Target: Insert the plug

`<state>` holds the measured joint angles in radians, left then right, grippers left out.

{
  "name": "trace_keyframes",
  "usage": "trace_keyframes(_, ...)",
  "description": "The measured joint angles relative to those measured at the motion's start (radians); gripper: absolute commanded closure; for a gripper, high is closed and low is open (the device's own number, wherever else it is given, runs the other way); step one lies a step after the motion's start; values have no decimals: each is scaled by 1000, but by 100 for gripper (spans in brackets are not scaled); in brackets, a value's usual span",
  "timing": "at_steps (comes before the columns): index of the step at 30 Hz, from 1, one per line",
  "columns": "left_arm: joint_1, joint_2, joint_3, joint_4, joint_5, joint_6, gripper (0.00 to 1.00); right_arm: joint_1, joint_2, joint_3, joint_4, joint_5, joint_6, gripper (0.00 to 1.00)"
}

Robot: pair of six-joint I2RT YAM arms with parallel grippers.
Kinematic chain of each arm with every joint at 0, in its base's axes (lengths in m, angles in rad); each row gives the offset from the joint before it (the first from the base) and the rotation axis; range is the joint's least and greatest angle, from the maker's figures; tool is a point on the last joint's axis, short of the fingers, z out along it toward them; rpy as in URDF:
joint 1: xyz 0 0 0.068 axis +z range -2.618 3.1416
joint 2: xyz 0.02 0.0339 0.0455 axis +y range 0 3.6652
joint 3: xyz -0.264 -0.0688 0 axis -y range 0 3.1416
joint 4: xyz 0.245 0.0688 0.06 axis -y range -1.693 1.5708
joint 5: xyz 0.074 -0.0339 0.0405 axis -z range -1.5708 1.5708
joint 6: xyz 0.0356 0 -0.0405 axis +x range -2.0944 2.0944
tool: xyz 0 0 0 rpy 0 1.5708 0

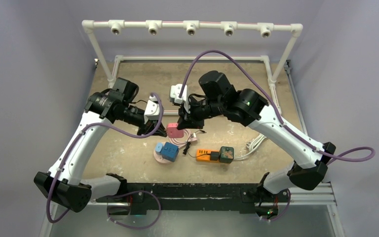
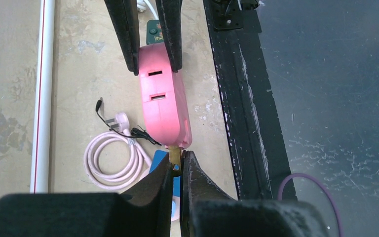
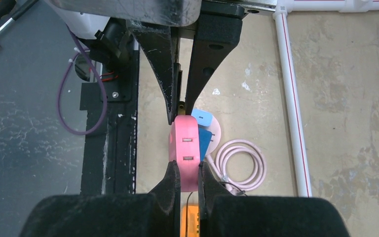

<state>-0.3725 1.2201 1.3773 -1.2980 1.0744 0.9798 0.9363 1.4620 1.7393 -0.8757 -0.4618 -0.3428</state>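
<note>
Over beige tabletop (image 1: 128, 148), left gripper (image 2: 177, 157) pinches brass prong (image 2: 174, 153) of pink adapter (image 2: 165, 103); right gripper (image 3: 187, 166) clamps its body.

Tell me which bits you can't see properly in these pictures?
- Left wrist view: the brass pin is mostly squeezed inside the left gripper, so I can't tell whether there are more pins.
- Right wrist view: the orange power strip is nearly all behind the right gripper; most of its sockets don't show.
- Top view: the pink plug is half covered by both grippers, so its pin is hidden.
</note>
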Motion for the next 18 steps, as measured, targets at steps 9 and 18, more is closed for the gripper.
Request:
trace_keyframes(9, 0, -19, 0, 1, -4, -1, 66, 2, -3, 0, 0, -5, -16, 100)
trace_keyframes(18, 0, -82, 3, 60, -2, -100, 22, 0, -5, 0, -28, -2, -19, 100)
